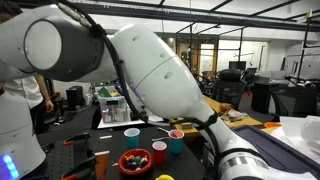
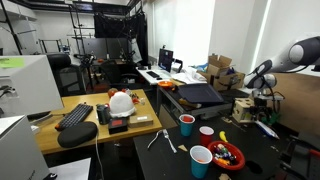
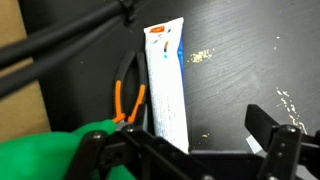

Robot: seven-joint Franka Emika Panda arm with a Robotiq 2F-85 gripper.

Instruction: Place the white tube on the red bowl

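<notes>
We're in the reach-and-grasp step, and nothing is picked up yet. In the wrist view the gripper (image 3: 185,142) hangs over the dark table (image 3: 250,60) with its jaws spread wide apart and nothing between them but air. The near end of the white tube (image 3: 167,85) sits right below that gap, a little left of centre.

The tube lies flat on the table, with its long axis running from near to far and leaning slightly. It's slim and flat-sided, plain white down the body, with some blue print along one edge and an orange mark at the far end. Orange-handled pliers (image 3: 125,95) lie just beside it on the left, and something bright green (image 3: 55,155) fills the near left corner.

Next, as I read it, the jaws need to come straight down astride the tube's narrow width and then close. They'll have to stay clear of those pliers, because the left finger has little room. The fingers stand several centimetres above the tube.

The red bowl (image 1: 134,160) waits in an exterior view, with a red cup (image 1: 158,153) just right of it. After the lift, the tube has to be carried over to it.
</notes>
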